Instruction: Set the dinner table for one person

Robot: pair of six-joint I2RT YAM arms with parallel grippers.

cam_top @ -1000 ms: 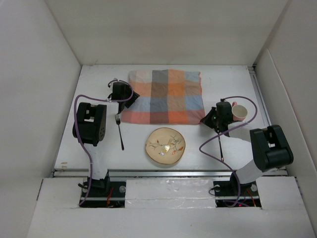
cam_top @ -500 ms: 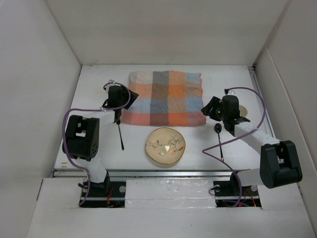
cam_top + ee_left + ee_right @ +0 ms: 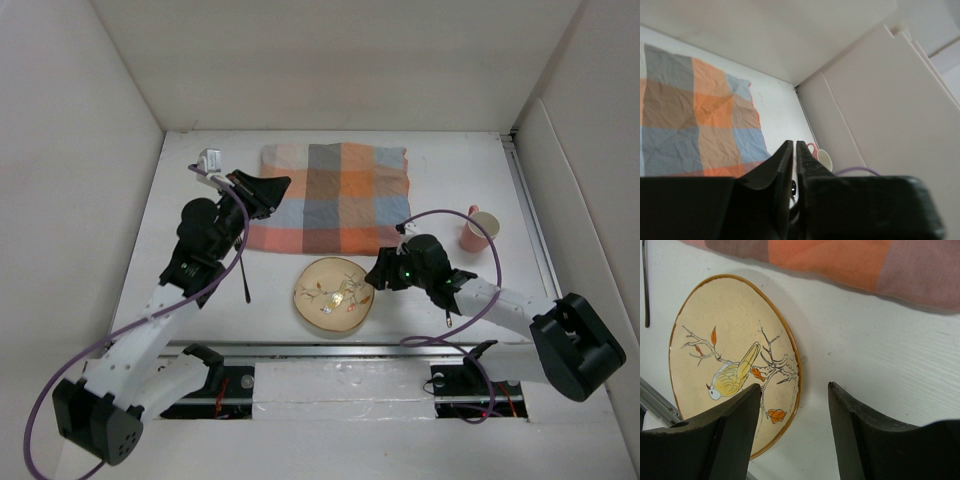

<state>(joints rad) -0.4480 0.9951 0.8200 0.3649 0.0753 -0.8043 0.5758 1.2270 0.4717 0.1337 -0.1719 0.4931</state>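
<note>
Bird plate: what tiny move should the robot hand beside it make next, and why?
Probably ease the right gripper down and shut it on the rim of the bird plate. Its jaws are open, straddling that rim, one finger over the plate and one over the white dinner table, and nothing is held yet.

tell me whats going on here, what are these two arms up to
Two robot arms are setting a white table for one. The right pincer is open at the right edge of the bird-painted plate, gripping nothing. The left pincer is shut and empty, over the left edge of the checked cloth. A dark utensil lies left of the plate, and a pink cup stands off to the right.
</note>
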